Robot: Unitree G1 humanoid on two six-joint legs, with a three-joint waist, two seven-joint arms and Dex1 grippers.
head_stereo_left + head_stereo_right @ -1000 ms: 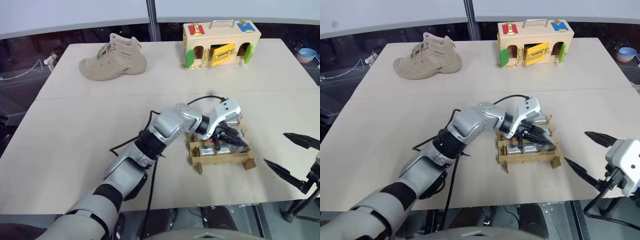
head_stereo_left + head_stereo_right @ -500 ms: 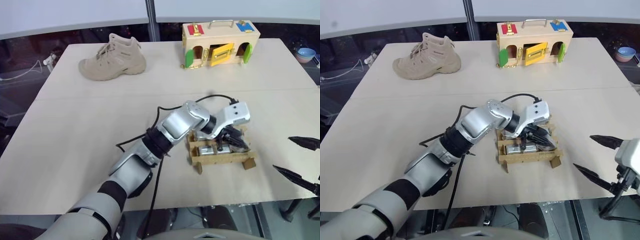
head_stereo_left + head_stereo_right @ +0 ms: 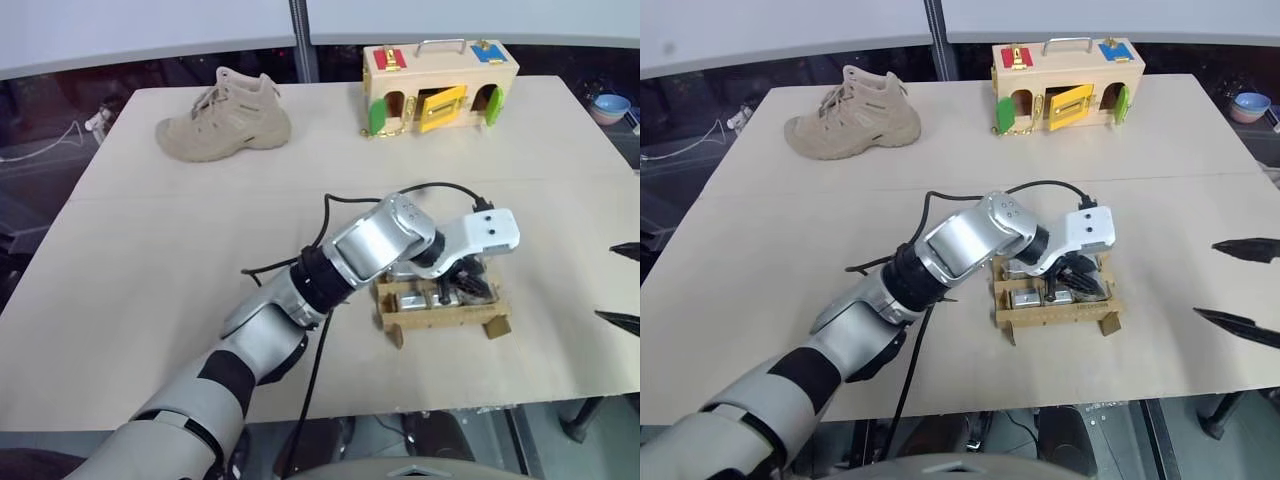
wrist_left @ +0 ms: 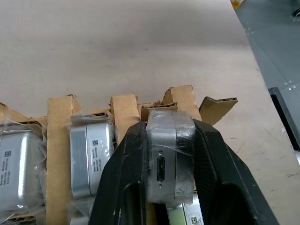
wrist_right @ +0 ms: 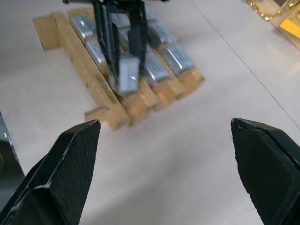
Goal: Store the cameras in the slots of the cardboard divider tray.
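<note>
My left gripper (image 4: 161, 187) is clenched edge-on around a small silver-grey metal camera (image 4: 169, 157), so its narrow side can drop between the notched dividers of the low brown cardboard tray (image 3: 440, 318), just above the near-right slot. Wrapped cameras already fill neighbouring slots. My right gripper (image 5: 164, 164) hangs spread wide, well aside, leaving room.

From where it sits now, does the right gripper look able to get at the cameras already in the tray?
Probably not yet. The right gripper hangs open off to the tray's side, and the left gripper, shut on a camera, sits over the slots, so it would likely get in the way.
</note>
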